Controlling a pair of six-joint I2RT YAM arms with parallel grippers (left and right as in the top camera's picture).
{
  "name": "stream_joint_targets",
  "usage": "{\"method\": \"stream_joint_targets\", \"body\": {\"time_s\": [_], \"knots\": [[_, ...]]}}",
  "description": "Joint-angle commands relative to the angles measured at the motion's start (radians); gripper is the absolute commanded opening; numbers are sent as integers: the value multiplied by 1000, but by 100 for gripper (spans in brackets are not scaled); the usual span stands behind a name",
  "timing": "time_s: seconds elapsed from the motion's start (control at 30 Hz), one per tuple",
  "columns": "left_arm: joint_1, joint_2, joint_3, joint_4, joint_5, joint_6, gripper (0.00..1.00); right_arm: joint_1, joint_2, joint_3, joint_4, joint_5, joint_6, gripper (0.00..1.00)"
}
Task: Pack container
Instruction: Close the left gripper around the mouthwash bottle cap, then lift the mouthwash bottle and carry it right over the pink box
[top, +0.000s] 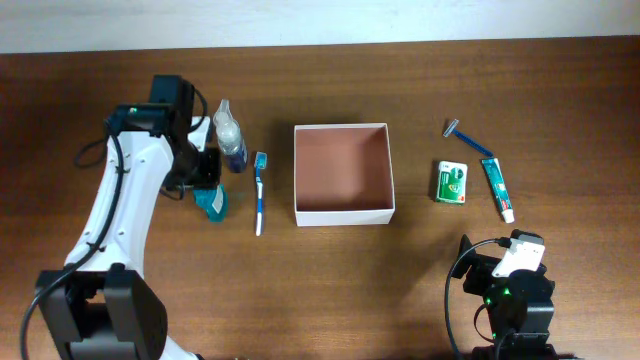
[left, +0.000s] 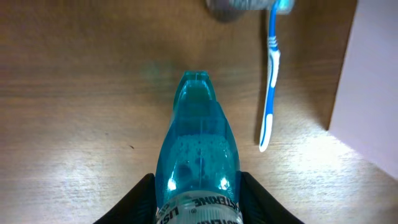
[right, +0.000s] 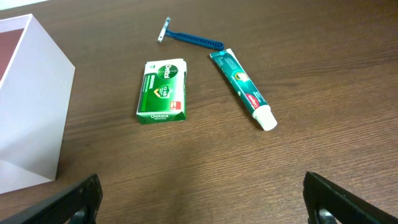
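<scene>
The container, a square white-walled box with a pinkish-brown inside, sits at the table's middle; its wall shows in the left wrist view and the right wrist view. My left gripper is shut on a blue mouthwash bottle, left of the container. A blue toothbrush lies between them, also in the left wrist view. My right gripper is open and empty near the front edge, below a green soap packet, a toothpaste tube and a blue razor.
A clear bottle with a clear top stands behind the left gripper, by the toothbrush head. The soap packet, toothpaste and razor lie to the right of the container. A pale wall runs along the table's far edge.
</scene>
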Motion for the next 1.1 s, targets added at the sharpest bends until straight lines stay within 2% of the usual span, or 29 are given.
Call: {"method": "stream_joint_targets", "body": {"time_s": [0.0,0.27,0.53,0.8,1.07], "knots": [[-3,1,46,-8,4,8,34,4,-7,-3,3,13,5,99],[-3,1,84,-50,5,8,34,4,-7,-3,3,13,5,99],[-28,1,286,-160,105,8,34,4,-7,-3,3,13,5,99],[-205,1,433,-181,134,-20,33,4,-7,-3,3,13,5,99],[-378,3,436,-72,132,-134,33,4,-7,-3,3,13,5,99]]}}
